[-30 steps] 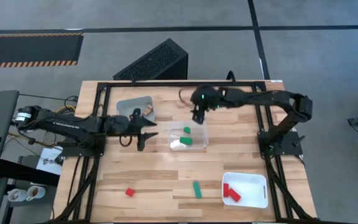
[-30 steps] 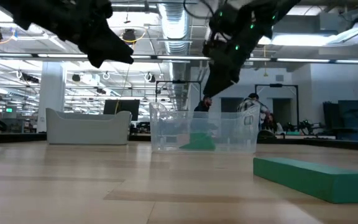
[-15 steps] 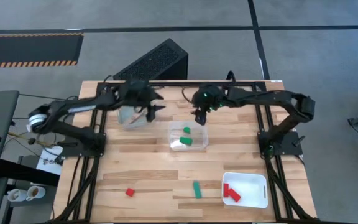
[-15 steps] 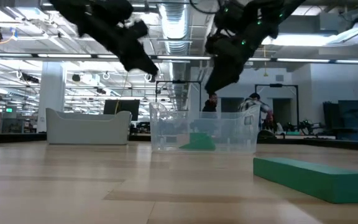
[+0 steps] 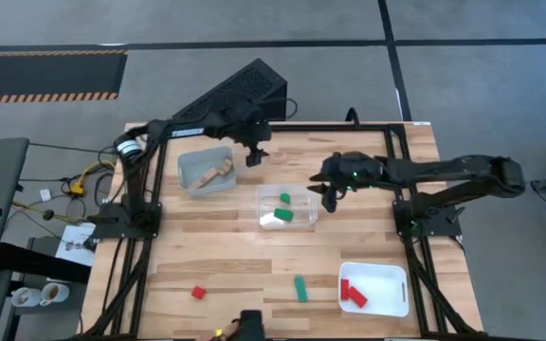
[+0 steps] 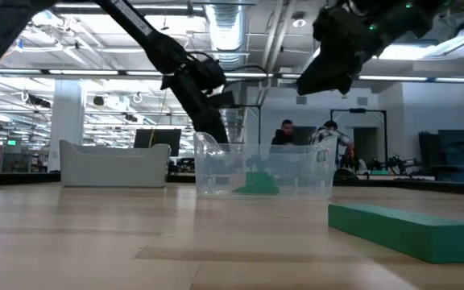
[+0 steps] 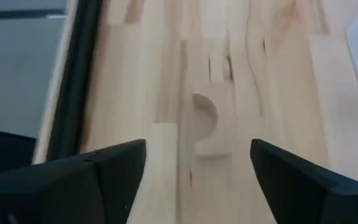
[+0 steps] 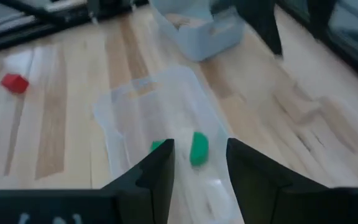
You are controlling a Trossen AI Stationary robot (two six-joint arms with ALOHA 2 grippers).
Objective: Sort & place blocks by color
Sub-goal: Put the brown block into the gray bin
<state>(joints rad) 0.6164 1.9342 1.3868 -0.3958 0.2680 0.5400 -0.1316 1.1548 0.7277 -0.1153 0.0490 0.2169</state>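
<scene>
My left gripper (image 5: 254,157) (image 7: 197,148) is open above the table's far part, right of the grey tray (image 5: 205,171). A pale wood block with a half-round notch (image 7: 205,126) lies flat on the table ahead of its fingers, untouched. My right gripper (image 5: 328,192) (image 8: 201,148) is open in the air just right of the clear container (image 5: 287,207), which holds green blocks (image 8: 198,148). Pale wood blocks (image 5: 218,171) lie in the grey tray. Red blocks (image 5: 353,293) lie in the white tray (image 5: 388,275). A green bar (image 5: 300,288) and a red cube (image 5: 197,293) lie on the table's near part.
A black perforated box (image 5: 235,93) sits beyond the table's far edge, close to my left arm. A black frame (image 5: 282,126) runs along the table's far and side edges. People stand in the room behind the table (image 6: 287,134). Bare wood lies between the clear container and the near blocks.
My left gripper has swung from left of the clear container toward the far edge and right, passing over the grey tray. My right gripper has moved from the clear container's far rim toward the right and near edge. No block has moved.
</scene>
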